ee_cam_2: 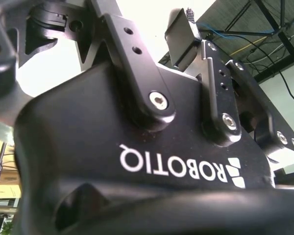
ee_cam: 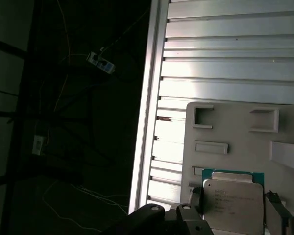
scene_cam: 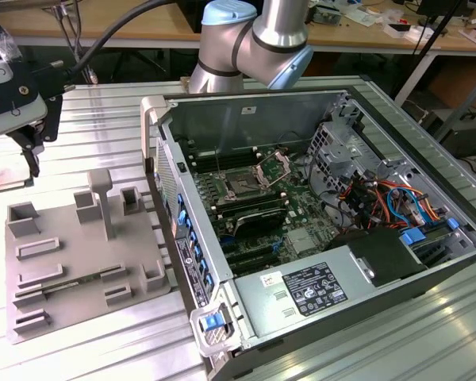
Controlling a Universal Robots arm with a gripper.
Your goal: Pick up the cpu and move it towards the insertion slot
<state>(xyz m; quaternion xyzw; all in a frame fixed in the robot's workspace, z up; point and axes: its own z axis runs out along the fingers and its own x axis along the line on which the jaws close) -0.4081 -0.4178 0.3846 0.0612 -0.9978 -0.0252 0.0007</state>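
Note:
In the first wrist view the cpu (ee_cam: 232, 203), a silvery square chip with a thin green rim, sits between two dark fingers (ee_cam: 195, 199), one pressed against each side. My gripper (ee_cam: 236, 208) is shut on it, above the grey tray (ee_cam: 235, 127). In the exterior view the black gripper (scene_cam: 32, 155) hangs at the far left, above the slatted table and just beyond the tray's (scene_cam: 79, 254) far left corner. The insertion slot (scene_cam: 242, 188) lies inside the open computer case, well off to the exterior view's right, its metal frame (scene_cam: 274, 168) flipped up.
The case wall (scene_cam: 170, 214) stands between the tray and the motherboard. An upright post (scene_cam: 103, 198) and several raised blocks rise from the tray. Coloured cables (scene_cam: 389, 198) and a power supply (scene_cam: 309, 290) fill the case's right side. The arm's base (scene_cam: 254, 40) stands behind the case.

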